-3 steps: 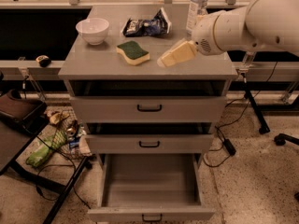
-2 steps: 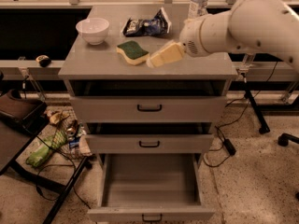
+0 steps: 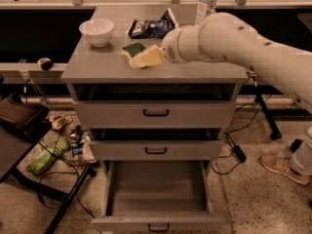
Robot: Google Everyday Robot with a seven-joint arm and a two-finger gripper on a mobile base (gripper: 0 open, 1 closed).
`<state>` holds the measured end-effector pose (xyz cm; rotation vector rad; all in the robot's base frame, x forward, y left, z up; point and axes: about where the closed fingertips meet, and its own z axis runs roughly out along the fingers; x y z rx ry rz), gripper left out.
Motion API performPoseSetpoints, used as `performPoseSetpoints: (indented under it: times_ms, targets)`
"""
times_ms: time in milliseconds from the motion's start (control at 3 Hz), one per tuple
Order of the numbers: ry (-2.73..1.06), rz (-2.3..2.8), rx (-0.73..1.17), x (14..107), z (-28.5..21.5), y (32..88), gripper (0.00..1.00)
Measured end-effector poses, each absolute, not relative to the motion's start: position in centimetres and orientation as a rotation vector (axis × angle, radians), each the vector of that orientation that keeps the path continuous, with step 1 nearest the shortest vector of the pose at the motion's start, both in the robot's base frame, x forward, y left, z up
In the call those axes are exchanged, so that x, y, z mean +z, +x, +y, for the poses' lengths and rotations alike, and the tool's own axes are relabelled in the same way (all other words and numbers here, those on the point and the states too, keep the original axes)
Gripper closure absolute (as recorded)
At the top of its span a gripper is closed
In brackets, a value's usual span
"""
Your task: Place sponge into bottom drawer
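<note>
The sponge [image 3: 132,48], dark green on top with pale foam at its edge, lies on the grey cabinet top [image 3: 97,62] near the middle. My gripper [image 3: 146,57] reaches in from the right on a thick white arm [image 3: 229,38] and is still above the sponge's front right part, covering it. The bottom drawer [image 3: 156,223] is pulled out, with its grey inside showing and nothing in it.
A white bowl [image 3: 96,30] stands at the back left of the top, a dark snack bag [image 3: 148,27] behind the sponge, and a water bottle [image 3: 205,1] at the back right. The two upper drawers [image 3: 156,112] are shut. Clutter and a black stand [image 3: 46,157] are on the floor at left; a shoe [image 3: 282,165] is at right.
My arm has moved left across the cabinet top, and the gripper has gone from beside the sponge to over its right part. The sponge has not visibly moved.
</note>
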<state>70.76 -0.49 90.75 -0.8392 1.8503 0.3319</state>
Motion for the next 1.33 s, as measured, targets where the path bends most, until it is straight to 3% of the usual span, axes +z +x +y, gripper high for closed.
performPoseSetpoints:
  times_ms: [1000, 1333]
  targets:
    - [-0.770, 1.852, 0.436, 86.1, 4.3, 76.1, 0.00]
    - [-0.765, 1.845, 0.460, 84.9, 4.8, 77.2, 0.17]
